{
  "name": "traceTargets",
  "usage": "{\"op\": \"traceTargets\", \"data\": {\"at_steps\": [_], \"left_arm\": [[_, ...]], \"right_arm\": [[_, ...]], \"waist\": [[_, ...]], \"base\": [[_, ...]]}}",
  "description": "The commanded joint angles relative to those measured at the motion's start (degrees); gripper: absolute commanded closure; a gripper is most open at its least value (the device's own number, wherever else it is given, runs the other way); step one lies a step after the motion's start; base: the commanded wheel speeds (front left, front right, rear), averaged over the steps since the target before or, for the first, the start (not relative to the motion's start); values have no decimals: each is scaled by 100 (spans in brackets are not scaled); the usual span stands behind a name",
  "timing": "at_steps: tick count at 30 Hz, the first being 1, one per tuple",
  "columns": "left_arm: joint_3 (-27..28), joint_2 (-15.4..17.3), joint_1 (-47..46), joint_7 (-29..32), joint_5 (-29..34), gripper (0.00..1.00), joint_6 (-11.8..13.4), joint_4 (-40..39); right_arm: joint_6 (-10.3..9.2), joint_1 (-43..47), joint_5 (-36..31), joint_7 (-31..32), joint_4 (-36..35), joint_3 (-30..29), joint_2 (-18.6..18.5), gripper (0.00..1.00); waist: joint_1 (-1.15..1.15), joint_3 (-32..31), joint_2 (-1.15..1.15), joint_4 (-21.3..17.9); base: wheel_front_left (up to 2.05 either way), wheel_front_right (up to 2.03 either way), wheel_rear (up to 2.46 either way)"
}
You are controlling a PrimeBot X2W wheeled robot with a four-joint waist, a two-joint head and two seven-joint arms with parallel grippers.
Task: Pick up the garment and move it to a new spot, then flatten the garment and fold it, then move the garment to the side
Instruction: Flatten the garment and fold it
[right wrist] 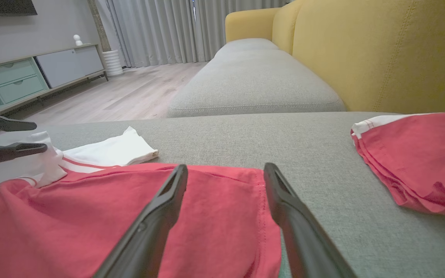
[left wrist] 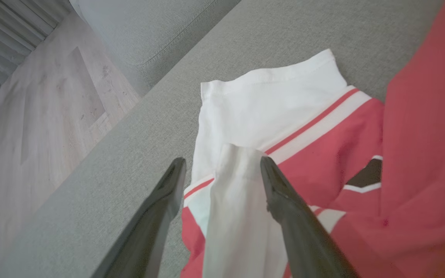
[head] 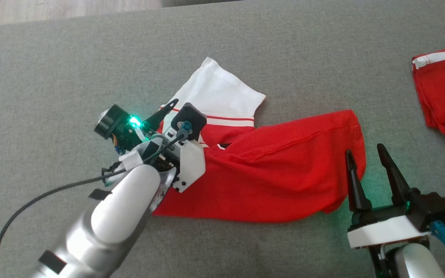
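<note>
Garment lies on the sofa. Left end effector stands wide, a white fold loose between its jaws. Right end effector, equally wide, holds nothing.

Red garment with white sleeve and thin red stripe, white fold between left gripper's dark fingers, grey cushion beneath, second red cloth with white trim right of right gripper

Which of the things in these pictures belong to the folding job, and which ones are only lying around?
Belongs to the job: red and white cloth garment, crumpled on the grey fabric cushion; open left gripper, around its white fold; open right gripper, at its red edge.
Lying about: folded red garment on the right; yellow sofa back; pale sideboard; wooden floor.
</note>
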Motion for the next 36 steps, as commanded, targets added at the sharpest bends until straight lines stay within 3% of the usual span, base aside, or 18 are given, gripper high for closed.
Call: {"op": "traceTargets", "data": {"at_steps": [1, 9, 11, 12, 13, 14, 21, 27, 36], "left_arm": [[180, 52, -304, 38, -49, 0, -5, -131], [154, -36, -323, -21, -279, 0, -144, 95], [143, -45, -334, -54, -286, 53, -136, 127], [139, -47, -337, -65, -293, 56, -132, 143], [135, -50, -335, -72, -306, 69, -132, 159], [132, -52, -330, -78, -320, 100, -133, 179], [108, -34, -280, -307, -364, 100, -119, 251], [419, 89, 68, -1430, -586, 100, 112, -261], [1252, 793, 1152, -2537, -1302, 100, 214, -1483]], "right_arm": [[37, -160, -61, -63, -164, 165, -82, 0], [37, -165, -83, -63, -136, 219, -68, 0], [37, -155, -90, -63, -126, 236, -64, 0], [37, -151, -94, -63, -121, 245, -63, 0], [37, -149, -97, -63, -118, 249, -62, 0], [37, -147, -100, -63, -116, 251, -60, 0], [37, -106, -103, -63, -120, 216, -50, 0], [37, -6, -59, -63, -89, 91, -60, 0], [37, -141, 497, -63, 545, -59, -363, 0]], "waist": [[-1, 3, 0, -10], [-1, -41, 0, -60], [-1, -58, 0, -75], [-1, -64, 0, -84], [-1, -71, 0, -92], [-1, -77, 0, -100], [-1, -188, 0, -86], [-1, -429, 0, 102], [-1, -496, 0, 343]], "base": [[0, 0, 0], [0, 0, 0], [0, 0, 0], [0, 0, 0], [0, 0, 0], [0, 0, 0], [0, 0, 0], [0, 0, 0], [0, 0, 0]]}}
